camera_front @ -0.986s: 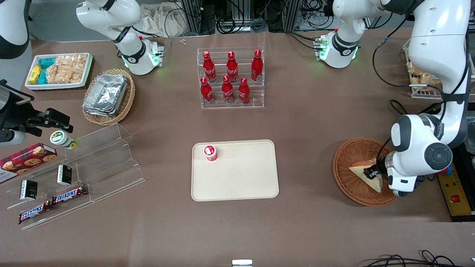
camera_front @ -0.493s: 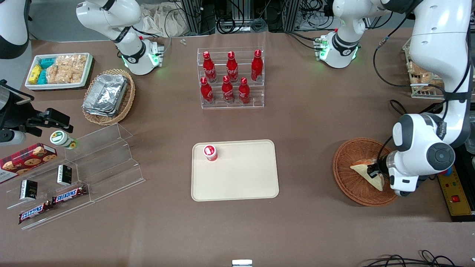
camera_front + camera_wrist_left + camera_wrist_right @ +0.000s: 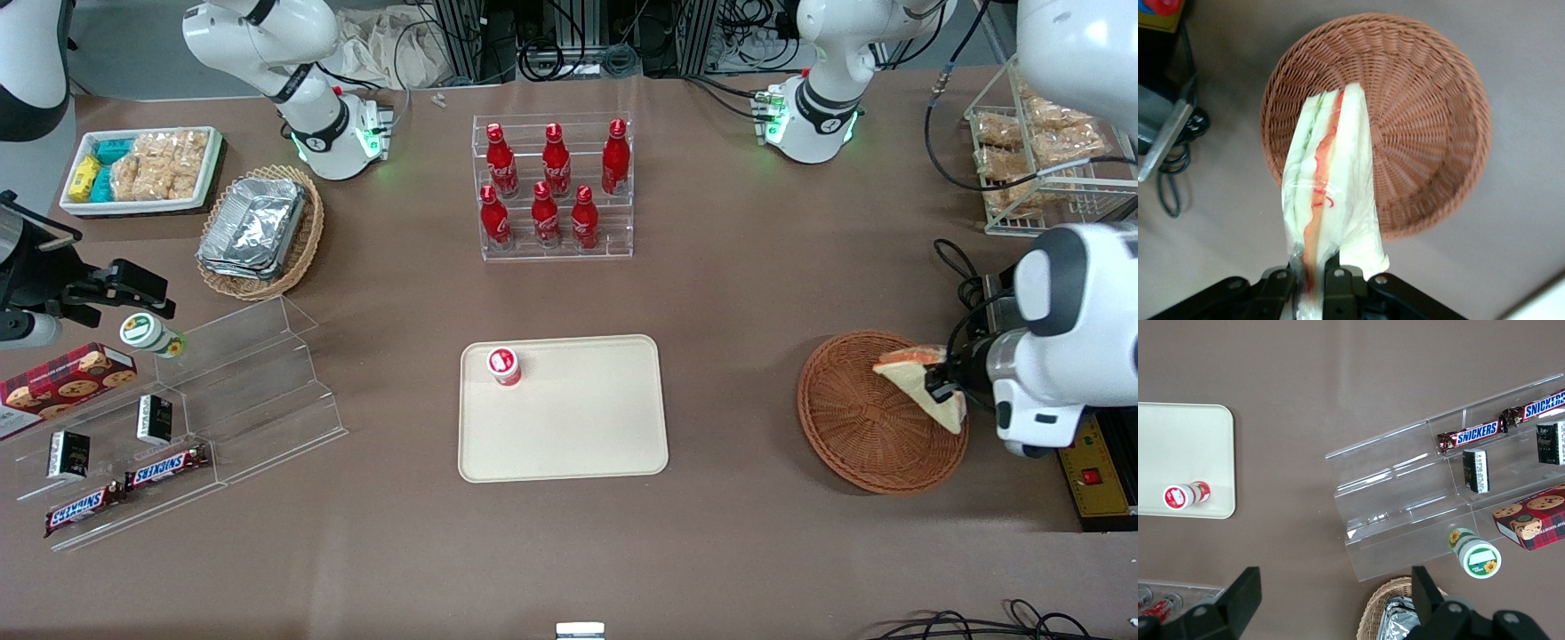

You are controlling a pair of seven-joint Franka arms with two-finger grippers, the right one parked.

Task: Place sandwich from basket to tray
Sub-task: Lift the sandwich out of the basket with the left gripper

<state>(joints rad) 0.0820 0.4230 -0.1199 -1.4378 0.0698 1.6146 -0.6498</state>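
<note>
My left gripper (image 3: 941, 384) is shut on the sandwich (image 3: 921, 384), a pale bread wedge with red and green filling (image 3: 1328, 183). It hangs lifted above the round reddish-brown basket (image 3: 867, 427), over the rim nearest the working arm's end of the table. The wrist view shows the black fingers (image 3: 1345, 287) pinching the wrapped wedge, with the empty basket (image 3: 1425, 127) below. The cream tray (image 3: 587, 427) lies mid-table, toward the parked arm from the basket, carrying a small red-capped bottle (image 3: 504, 365) at one corner.
A clear rack of red bottles (image 3: 554, 187) stands farther from the front camera than the tray. A wire rack of snacks (image 3: 1036, 151) and a yellow-black control box (image 3: 1093, 462) sit near the working arm. Clear stepped shelves (image 3: 222, 400) with snacks lie toward the parked arm's end.
The gripper has risen with the sandwich, lifting it off the basket floor and shifting it toward the working arm's end of the table. The basket stays in place.
</note>
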